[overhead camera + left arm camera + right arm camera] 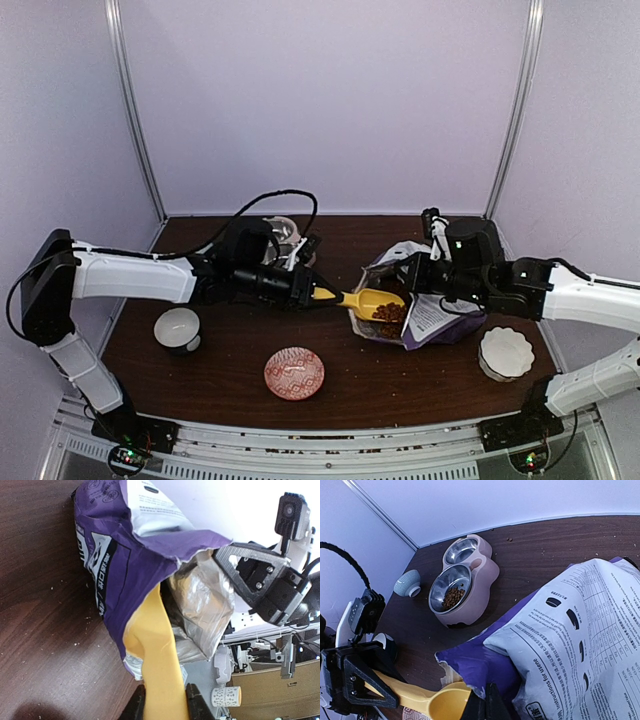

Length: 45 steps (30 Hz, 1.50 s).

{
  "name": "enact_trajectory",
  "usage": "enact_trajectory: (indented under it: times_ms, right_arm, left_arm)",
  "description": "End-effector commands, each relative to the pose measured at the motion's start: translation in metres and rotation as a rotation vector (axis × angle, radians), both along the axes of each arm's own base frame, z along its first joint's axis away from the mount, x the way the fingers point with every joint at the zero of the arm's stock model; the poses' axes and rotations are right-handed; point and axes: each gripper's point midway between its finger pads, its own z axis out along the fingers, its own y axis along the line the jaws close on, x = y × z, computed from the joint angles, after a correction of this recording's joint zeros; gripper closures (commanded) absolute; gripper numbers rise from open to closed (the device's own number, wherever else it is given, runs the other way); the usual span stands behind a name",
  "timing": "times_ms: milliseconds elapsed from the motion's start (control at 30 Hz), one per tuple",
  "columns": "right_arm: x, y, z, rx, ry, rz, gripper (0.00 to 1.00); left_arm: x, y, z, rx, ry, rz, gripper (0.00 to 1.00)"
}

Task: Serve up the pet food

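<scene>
Two grips we see: our left gripper [311, 291], partly closed, clasps the yellow scoop [373, 299], its bowl over the kibble [390, 314] in the purple bag [99, 555] mouth, whose rim our right gripper [484, 705] pinches tight.

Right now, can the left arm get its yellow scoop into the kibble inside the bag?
Probably yes. The left gripper holds the yellow scoop at the mouth of the bag, which the right gripper pinches open, and kibble lies exposed there.

Bag [580, 630] txt partly legible (some blurry).
</scene>
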Motion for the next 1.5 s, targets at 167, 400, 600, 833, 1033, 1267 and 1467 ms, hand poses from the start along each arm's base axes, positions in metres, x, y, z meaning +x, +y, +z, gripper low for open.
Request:
enact_trajectory:
  times_ms: [167,400,600,833,1033,1267,1467]
  right_arm:
    - [0.004,-0.006,0.039,0.091,-0.075,-0.040,1.00]
    - [0.003,-0.007,0.044,0.104,-0.082,-0.043,1.00]
    - [0.003,-0.008,0.050,0.116,-0.089,-0.045,1.00]
    - [0.003,-0.009,0.051,0.123,-0.087,-0.054,1.00]
    - [0.002,-0.010,0.051,0.125,-0.084,-0.058,1.00]
    - [0.003,-0.010,0.050,0.120,-0.080,-0.062,1.00]
    - [0.004,-0.010,0.051,0.113,-0.080,-0.064,1.00]
  left_arm:
    - [0.016,0.010,0.039,-0.182,-0.004,0.093,1.00]
    - [0.018,0.021,0.046,-0.232,-0.011,0.113,1.00]
    - [0.014,0.033,0.061,-0.311,-0.041,0.097,1.00]
    - [0.004,0.044,0.068,-0.362,-0.055,0.068,1.00]
    - [0.000,0.059,0.064,-0.408,-0.017,0.057,1.00]
    - [-0.007,0.063,0.076,-0.464,-0.006,0.026,1.00]
    - [-0.006,0.066,0.079,-0.424,-0.040,0.046,1.00]
